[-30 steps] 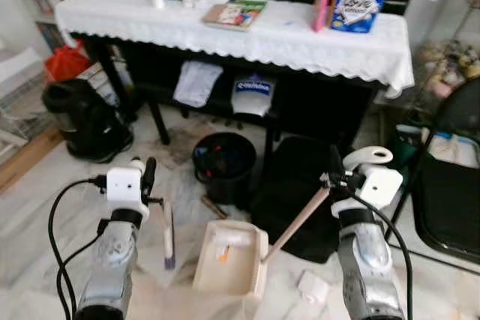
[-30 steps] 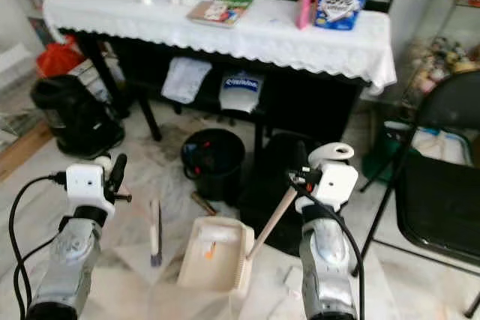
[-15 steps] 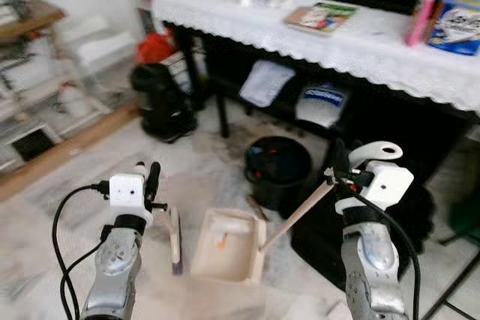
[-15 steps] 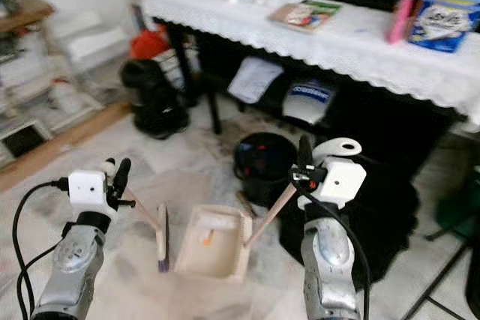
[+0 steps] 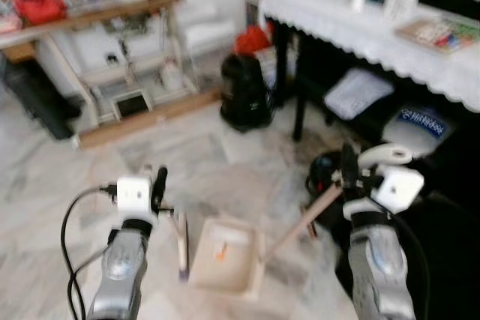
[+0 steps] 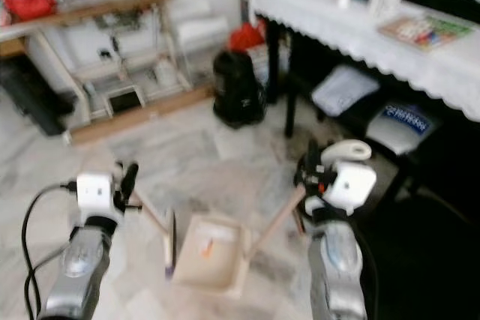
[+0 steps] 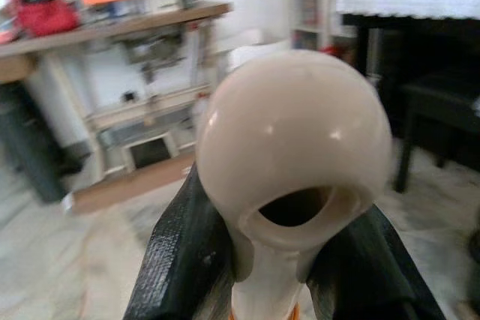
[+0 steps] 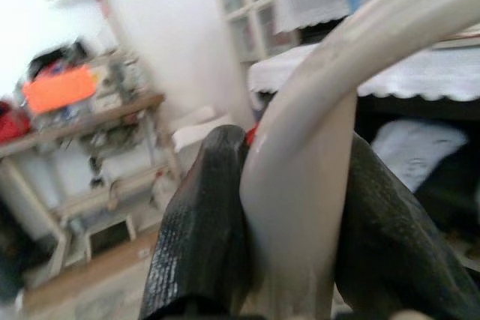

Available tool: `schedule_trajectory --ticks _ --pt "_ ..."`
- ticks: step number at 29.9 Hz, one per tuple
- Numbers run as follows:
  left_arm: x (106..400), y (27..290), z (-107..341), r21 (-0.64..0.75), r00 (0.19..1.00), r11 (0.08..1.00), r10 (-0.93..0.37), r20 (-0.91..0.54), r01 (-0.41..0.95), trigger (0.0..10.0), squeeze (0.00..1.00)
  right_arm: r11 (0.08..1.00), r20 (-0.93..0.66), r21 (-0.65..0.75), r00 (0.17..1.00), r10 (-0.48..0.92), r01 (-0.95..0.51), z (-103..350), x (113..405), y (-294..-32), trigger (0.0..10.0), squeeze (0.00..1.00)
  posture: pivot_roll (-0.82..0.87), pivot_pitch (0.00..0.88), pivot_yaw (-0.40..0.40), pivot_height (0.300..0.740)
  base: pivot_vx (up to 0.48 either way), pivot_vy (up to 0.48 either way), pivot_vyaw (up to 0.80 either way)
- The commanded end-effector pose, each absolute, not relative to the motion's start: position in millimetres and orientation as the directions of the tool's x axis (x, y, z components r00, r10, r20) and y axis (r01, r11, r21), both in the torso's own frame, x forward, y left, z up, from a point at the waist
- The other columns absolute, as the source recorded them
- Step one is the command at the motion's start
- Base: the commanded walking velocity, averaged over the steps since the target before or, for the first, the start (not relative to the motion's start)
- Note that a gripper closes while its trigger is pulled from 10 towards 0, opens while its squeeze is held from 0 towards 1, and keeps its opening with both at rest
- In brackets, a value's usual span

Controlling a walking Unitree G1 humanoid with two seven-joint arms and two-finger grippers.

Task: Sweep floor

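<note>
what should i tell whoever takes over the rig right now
Left end effector is shut on the brush handle; the brush hangs low beside the dustpan.
Right end effector is shut on the dustpan handle; the dustpan sits low in front of the robot, a small orange scrap already inside.
Views are blurred, with no other debris discernible on the marble floor.
Left: find remaining dirt, sweep it in.

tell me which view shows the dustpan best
The left eye view: the whole dustpan lies open on the floor between the arms, its handle running up to the right gripper. The right eye view shows the same, blurrier. The right wrist view catches just its handle between the black fingers.
</note>
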State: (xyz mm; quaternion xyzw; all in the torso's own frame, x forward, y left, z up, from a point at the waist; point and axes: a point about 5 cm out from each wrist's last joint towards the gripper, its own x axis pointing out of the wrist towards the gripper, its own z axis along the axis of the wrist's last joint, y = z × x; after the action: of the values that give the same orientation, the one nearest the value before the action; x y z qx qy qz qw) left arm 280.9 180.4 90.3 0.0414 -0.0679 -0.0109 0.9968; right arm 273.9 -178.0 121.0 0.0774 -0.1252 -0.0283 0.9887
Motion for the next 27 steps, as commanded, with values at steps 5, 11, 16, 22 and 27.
schedule_trajectory --ticks 5,11,16,22,27 --pt "282.4 183.0 101.3 0.098 0.982 0.995 -0.015 0.187 -0.004 10.0 0.00 0.987 0.308 0.160 0.949 -0.063 0.014 138.3 278.8 -175.3 10.0 0.00 -0.03 0.000 0.031 0.740 0.000 0.000 0.80" --pt "283.5 182.1 102.0 0.077 0.981 0.997 0.006 0.194 -0.021 10.0 0.00 0.990 0.307 0.140 0.951 -0.050 0.007 142.0 281.1 -179.2 10.0 0.00 -0.03 0.000 -0.001 0.740 0.000 0.000 0.80" --pt "280.6 183.0 100.9 0.054 0.980 0.997 0.035 0.198 -0.047 10.0 0.00 0.993 0.308 0.115 0.950 -0.045 0.010 145.5 282.2 -186.0 10.0 0.00 -0.03 0.000 -0.022 0.740 0.000 0.000 0.80" --pt "276.6 180.8 101.0 0.045 0.978 0.997 0.045 0.202 -0.055 10.0 0.00 0.996 0.300 0.093 0.953 -0.034 0.006 146.1 281.7 -189.2 10.0 0.00 -0.03 0.000 -0.037 0.740 0.000 0.000 0.80" --pt "271.5 181.0 100.6 0.041 0.978 0.997 0.053 0.200 -0.062 10.0 0.00 0.996 0.295 0.087 0.955 -0.043 0.018 146.5 279.0 -192.1 10.0 0.00 -0.03 0.000 -0.037 0.740 0.000 0.000 0.80"
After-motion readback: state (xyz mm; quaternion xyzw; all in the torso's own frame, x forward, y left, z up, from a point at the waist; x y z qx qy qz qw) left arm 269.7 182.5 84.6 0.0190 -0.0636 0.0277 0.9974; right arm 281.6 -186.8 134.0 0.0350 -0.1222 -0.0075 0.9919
